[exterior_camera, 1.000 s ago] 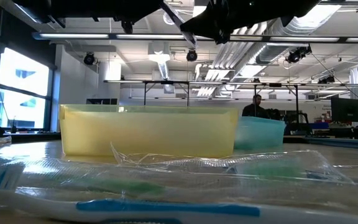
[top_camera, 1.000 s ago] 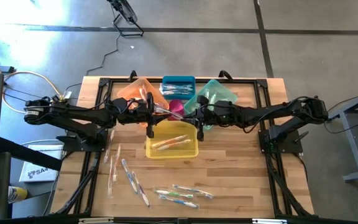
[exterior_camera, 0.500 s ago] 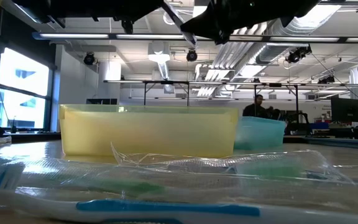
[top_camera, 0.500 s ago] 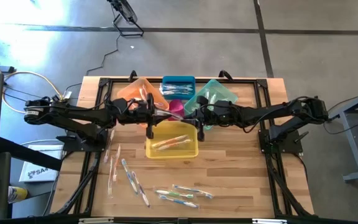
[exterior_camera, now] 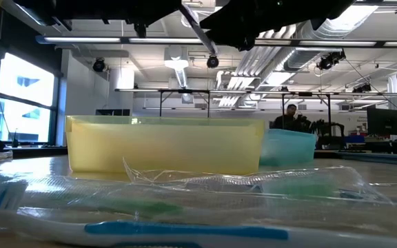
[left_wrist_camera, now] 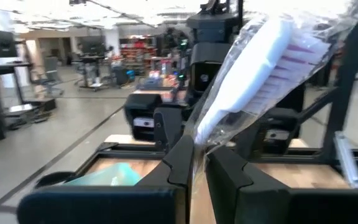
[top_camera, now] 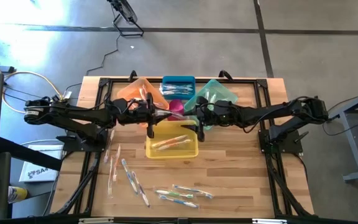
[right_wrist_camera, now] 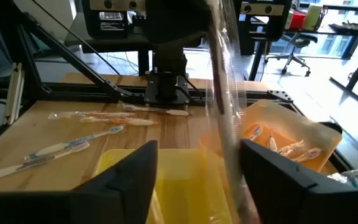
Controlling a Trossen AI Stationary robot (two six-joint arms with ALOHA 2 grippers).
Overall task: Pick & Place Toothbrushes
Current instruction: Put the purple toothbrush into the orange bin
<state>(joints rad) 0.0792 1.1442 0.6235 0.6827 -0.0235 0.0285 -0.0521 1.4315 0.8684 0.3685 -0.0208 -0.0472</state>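
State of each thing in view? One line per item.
left claw: shut on the wrapped toothbrush, held up in the air
right claw: open, fingers either side of that toothbrush, not gripping
yellow bin: holds a few toothbrushes
orange bin: holds toothbrushes
loose toothbrushes: wrapped, lying flat on the table

Two black jointed arms [top_camera: 73, 115], matte housings; blocky black fingers [right_wrist_camera: 126, 180], flat inner faces; beige cable [top_camera: 23, 78] looping at left arm base.
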